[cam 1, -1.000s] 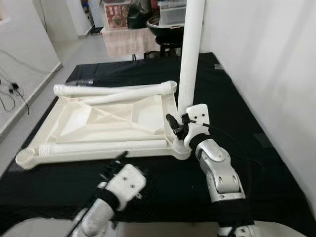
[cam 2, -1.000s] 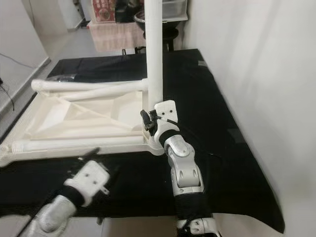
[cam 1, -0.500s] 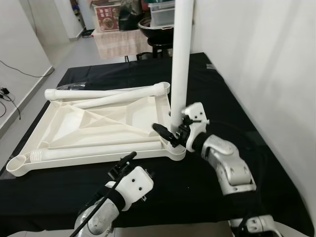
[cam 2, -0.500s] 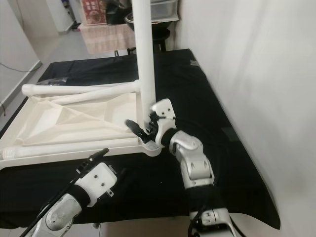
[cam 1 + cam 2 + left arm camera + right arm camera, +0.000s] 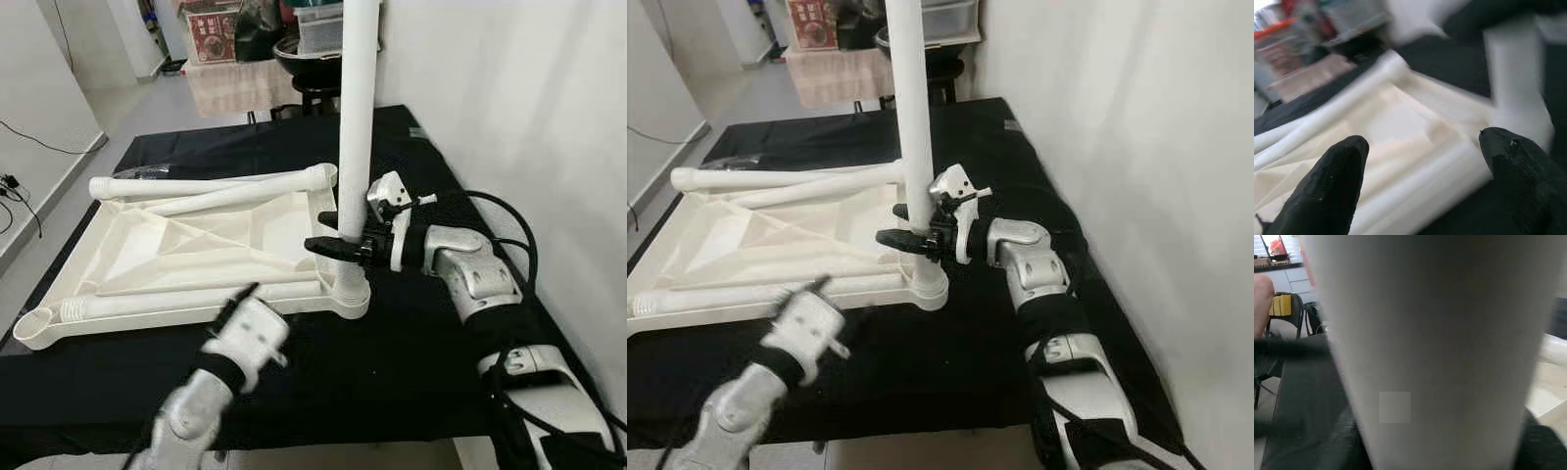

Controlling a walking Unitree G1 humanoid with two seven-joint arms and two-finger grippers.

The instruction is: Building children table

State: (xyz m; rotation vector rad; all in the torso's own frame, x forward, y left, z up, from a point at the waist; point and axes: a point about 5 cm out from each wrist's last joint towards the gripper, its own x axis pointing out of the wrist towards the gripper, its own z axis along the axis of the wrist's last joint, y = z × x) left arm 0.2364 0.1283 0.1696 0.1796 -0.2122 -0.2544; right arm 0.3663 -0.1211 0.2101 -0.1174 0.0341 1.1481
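**Upright leg gripped at the tabletop's corner socket**

The white plastic tabletop (image 5: 186, 250) is seen lying upside down on a black cloth (image 5: 411, 352), its ribbed underside and diagonal braces facing up. A white leg (image 5: 355, 117) stands upright in the socket at the tabletop's near right corner. Three more legs lie flat on the tabletop: two (image 5: 216, 184) along the far edge, another (image 5: 191, 297) along the near edge.

In the head views, the right gripper (image 5: 330, 235) is shown reaching in from the right, its black fingers set one on each side of the upright leg just above the socket and closed against it. The right wrist view is taken from so close that the leg (image 5: 1435, 347) appears as a broad blurred white column, with a black chair (image 5: 1283, 328) behind it.

The left gripper (image 5: 1422, 156) is held above the cloth, just before the tabletop's near edge. Its spread, empty fingers (image 5: 1332, 181) are made plain by the left wrist view, with the blurred tabletop and socket beyond them.
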